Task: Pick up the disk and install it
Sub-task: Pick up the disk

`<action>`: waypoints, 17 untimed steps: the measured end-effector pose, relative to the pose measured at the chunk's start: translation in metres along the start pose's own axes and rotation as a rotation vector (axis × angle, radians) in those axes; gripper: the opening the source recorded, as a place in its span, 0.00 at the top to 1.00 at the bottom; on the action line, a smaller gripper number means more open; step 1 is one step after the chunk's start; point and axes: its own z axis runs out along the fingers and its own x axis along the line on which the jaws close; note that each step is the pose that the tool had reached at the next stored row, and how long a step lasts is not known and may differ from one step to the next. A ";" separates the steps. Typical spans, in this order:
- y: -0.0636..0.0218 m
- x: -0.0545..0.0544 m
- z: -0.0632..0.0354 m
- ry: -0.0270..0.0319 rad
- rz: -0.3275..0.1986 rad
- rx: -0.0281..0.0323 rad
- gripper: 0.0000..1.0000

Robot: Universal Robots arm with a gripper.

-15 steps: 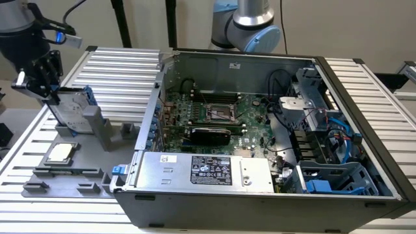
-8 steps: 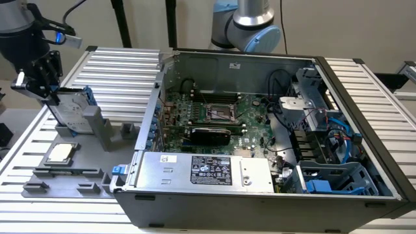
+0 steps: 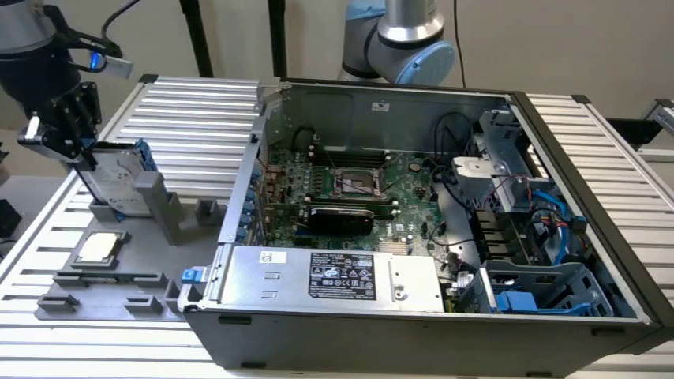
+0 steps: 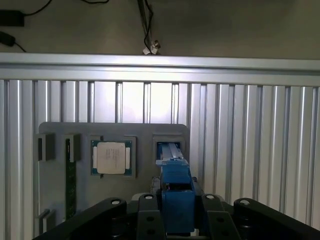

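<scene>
The disk (image 3: 114, 180), a silver drive in a blue carrier, stands on edge in a slot of the grey fixture (image 3: 158, 213) at the exterior view's left. My gripper (image 3: 79, 154) reaches down over its top edge. In the wrist view the blue carrier edge of the disk (image 4: 177, 192) runs between my black fingers (image 4: 150, 220), which press against both its sides. The gripper (image 4: 178, 220) is shut on the disk, whose lower end still sits in the fixture slot (image 4: 169, 147).
A square silver processor chip (image 3: 97, 247) (image 4: 111, 157) lies in the fixture beside the disk. The open computer case (image 3: 589, 205) fills the exterior view's right, with a blue-railed drive bay (image 3: 542, 292) at its near corner. A ribbed aluminium table (image 4: 250, 150) lies underneath.
</scene>
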 end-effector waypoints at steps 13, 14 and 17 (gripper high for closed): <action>0.0005 0.000 -0.0298 0.0001 0.000 -0.0001 1.00; 0.0005 0.000 -0.0343 0.0000 0.000 -0.0001 1.00; 0.0003 0.000 -0.0480 0.0001 0.000 -0.0002 1.00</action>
